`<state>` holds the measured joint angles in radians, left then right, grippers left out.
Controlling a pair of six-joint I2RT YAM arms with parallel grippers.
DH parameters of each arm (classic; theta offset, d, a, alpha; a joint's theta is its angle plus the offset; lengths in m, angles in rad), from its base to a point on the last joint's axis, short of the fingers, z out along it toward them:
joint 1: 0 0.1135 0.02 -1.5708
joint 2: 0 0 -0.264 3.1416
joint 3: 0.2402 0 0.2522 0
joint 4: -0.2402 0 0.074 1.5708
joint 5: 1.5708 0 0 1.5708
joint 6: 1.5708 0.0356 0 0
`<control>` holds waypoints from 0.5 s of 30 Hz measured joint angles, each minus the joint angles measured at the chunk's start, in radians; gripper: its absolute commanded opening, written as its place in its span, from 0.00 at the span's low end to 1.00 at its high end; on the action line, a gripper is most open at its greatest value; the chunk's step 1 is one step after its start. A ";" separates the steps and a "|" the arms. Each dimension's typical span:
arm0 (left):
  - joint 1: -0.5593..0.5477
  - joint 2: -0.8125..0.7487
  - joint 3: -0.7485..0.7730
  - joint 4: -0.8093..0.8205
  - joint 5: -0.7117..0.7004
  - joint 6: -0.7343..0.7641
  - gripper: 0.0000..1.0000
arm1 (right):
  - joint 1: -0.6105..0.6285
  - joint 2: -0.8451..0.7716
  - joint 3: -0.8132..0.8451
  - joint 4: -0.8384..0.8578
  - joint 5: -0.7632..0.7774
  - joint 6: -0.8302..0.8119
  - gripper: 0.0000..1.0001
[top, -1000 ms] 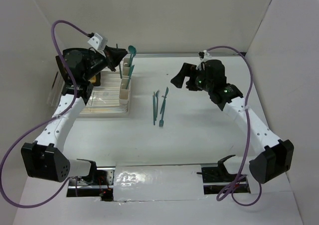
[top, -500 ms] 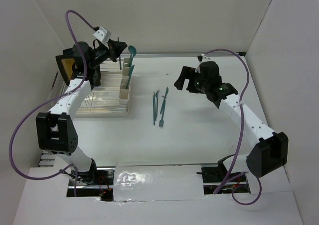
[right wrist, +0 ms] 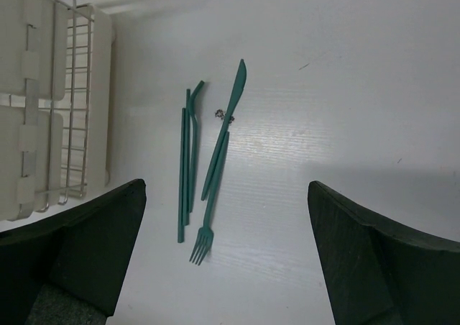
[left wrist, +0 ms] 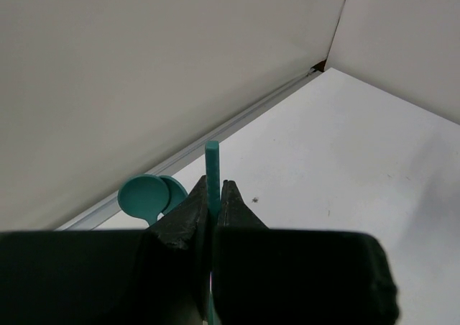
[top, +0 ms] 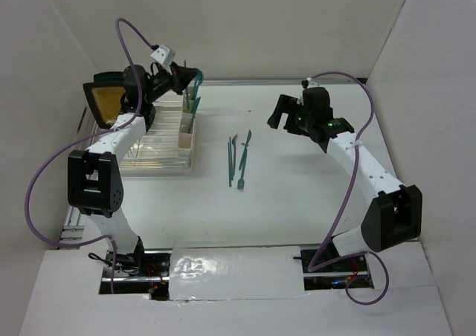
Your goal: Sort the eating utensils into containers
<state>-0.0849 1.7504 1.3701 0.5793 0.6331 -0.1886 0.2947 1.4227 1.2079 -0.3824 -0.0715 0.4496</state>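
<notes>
Upper left, the left hand (top: 193, 78) is pinching a teal utensil handle (left wrist: 213, 159); the right hand (right wrist: 224, 195) is hovering wide open.

Knife (right wrist: 231, 109), fork (right wrist: 208, 221), utensil handle (left wrist: 212, 170): teal plastic, smooth, matt. Worktop (right wrist: 338, 109): white, matt, faintly streaked. Left fingers (left wrist: 188, 216): black, matt.

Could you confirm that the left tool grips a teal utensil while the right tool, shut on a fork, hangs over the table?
Not quite: the right wrist view shows the right tool open and empty, the fork lying on the table. The left tool does grip a teal utensil.
</notes>
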 measured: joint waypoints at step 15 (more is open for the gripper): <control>0.024 0.021 -0.002 0.019 -0.019 -0.020 0.84 | 0.072 0.021 -0.014 0.041 -0.002 0.037 1.00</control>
<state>-0.0612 1.7714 1.3685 0.5987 0.6144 -0.2089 0.3668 1.4437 1.1938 -0.3412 -0.0738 0.4862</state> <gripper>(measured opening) 0.768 0.998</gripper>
